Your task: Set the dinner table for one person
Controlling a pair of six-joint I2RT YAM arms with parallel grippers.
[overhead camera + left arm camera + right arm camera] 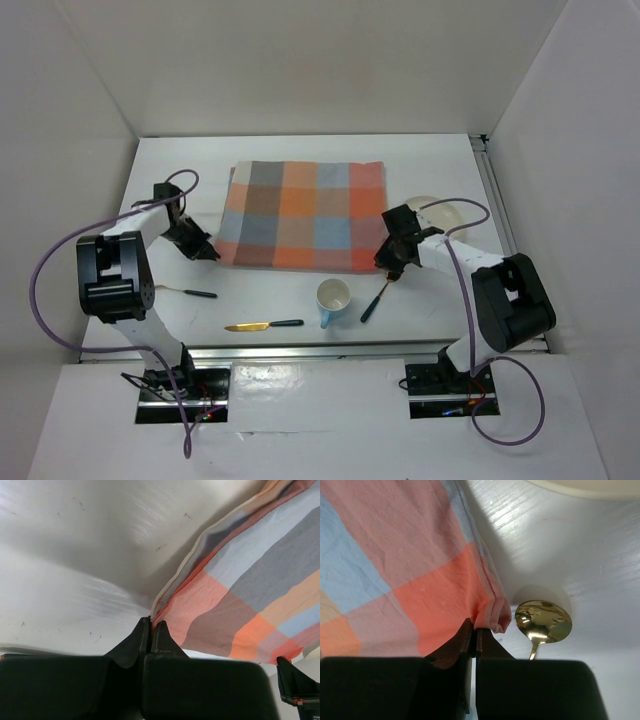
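Left fingers (pixel 212 253) and right fingers (pixel 388 262) sit at the checked mat's (pixel 300 215) near corners on the worktop (pixel 180 170). Left wrist: pinched on its hem. Right wrist: clamped on its bunched corner, spoon (pixel 542 620) just beside; best pull both evenly.

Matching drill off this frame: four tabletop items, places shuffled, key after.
1 mug
2 knife
3 spoon
4 plate

A pale, partly hidden at far right
B gold bowl beside the near-right corner of the mat
C between knife and spoon
D gold blade, left of the mug

Pairs: 1-C, 2-D, 3-B, 4-A
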